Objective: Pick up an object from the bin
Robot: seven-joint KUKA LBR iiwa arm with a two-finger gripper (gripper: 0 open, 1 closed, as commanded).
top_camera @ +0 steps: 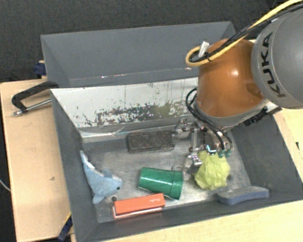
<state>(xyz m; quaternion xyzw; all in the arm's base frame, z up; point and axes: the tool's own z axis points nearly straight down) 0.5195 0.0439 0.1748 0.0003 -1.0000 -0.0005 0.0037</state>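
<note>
Camera view: "KUKA" on grey arm (pixel 292 55) over yellow-green lump (pixel 213 174)

Black lettering "KUKA" running sideways along the grey arm casing (pixel 290 60), upper right

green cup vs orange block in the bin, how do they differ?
Shape: green cup is round and tapered; orange block is flat and rectangular. Pose: the cup lies tipped on its side, askew; the block lies flat along the bin's front wall. Both rest on the bin floor.
</note>
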